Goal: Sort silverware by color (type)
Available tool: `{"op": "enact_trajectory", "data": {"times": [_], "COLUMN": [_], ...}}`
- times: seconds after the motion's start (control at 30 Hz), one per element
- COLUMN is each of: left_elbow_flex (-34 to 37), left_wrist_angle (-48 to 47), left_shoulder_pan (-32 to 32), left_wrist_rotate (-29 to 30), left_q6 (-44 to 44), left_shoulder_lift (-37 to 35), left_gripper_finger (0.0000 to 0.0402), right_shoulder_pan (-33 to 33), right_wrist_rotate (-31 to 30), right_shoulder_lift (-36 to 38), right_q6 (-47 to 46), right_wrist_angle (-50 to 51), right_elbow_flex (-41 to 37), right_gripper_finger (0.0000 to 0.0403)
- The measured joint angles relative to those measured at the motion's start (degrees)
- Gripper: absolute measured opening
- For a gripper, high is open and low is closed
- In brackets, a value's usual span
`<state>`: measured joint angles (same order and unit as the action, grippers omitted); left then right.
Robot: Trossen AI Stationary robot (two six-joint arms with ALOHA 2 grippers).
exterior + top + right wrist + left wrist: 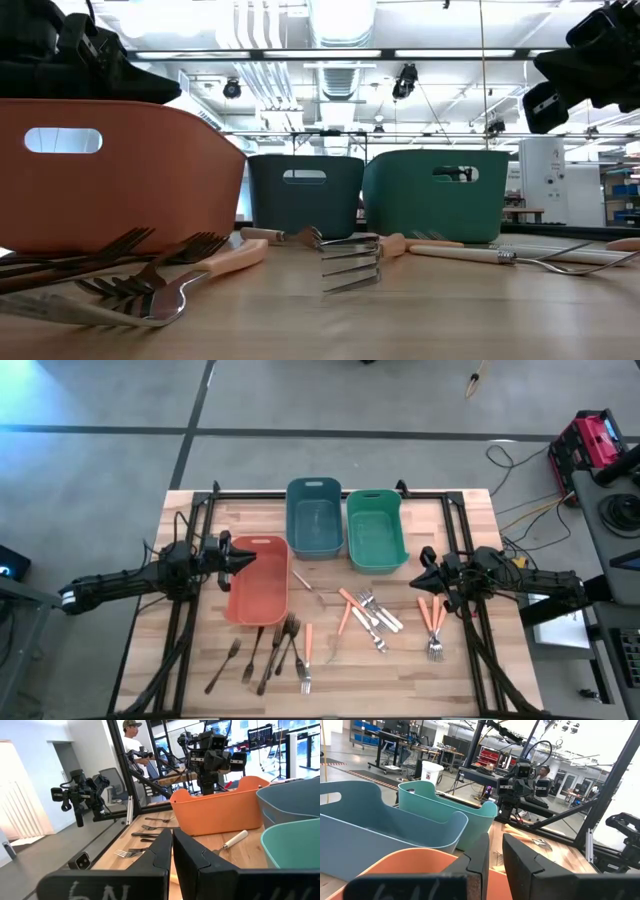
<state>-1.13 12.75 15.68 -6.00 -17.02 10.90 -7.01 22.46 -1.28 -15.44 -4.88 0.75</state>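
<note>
The silverware lies on the wooden table's near half. Several dark bronze forks (pixel 262 655) lie at the near left, below the salmon bin. Orange-handled pieces (pixel 347 610) and white-handled forks (pixel 378 622) are mixed in the middle. Three more orange-handled forks (pixel 435 622) lie at the right. A light-handled utensil (pixel 303 580) lies beside the salmon bin. My left gripper (pixel 247 557) hovers level over the salmon bin's left rim, its fingers (pixel 482 850) a narrow gap apart and empty. My right gripper (pixel 416 582) hovers level at the right, shut (pixel 172 840) and empty.
Three bins stand on the table: salmon (pixel 258 588) at the left, blue (pixel 314 520) and green (pixel 375 538) at the far middle. Black frame rails (pixel 330 493) run along the table's far edge and sides. A person (pixel 132 742) stands beyond the table.
</note>
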Motion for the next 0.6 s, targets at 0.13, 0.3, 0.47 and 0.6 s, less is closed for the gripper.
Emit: {"op": "enact_trajectory", "data": {"times": [0.13, 0.3, 0.47, 0.6], "left_elbow_flex": [0.0, 0.0, 0.0, 0.0], "left_wrist_angle": [0.0, 0.0, 0.0, 0.0], "left_shoulder_pan": [0.0, 0.0, 0.0, 0.0], "left_wrist_rotate": [0.0, 0.0, 0.0, 0.0], "left_q6": [0.0, 0.0, 0.0, 0.0], "left_shoulder_lift": [0.0, 0.0, 0.0, 0.0], "left_gripper_finger": [0.0037, 0.0037, 0.0037, 0.0037], "right_shoulder_pan": [0.0, 0.0, 0.0, 0.0], "right_wrist_rotate": [0.0, 0.0, -1.1, -9.9], "right_shoulder_lift": [0.0, 0.0, 0.0, -0.1], "right_q6": [0.0, 0.0, -3.8, -8.3], "right_wrist_angle": [-0.1, -0.7, -8.3, -16.5], "right_elbow_flex": [0.0, 0.0, 0.0, 0.0], "right_gripper_finger": [0.0009, 0.0009, 0.0009, 0.0009]}}
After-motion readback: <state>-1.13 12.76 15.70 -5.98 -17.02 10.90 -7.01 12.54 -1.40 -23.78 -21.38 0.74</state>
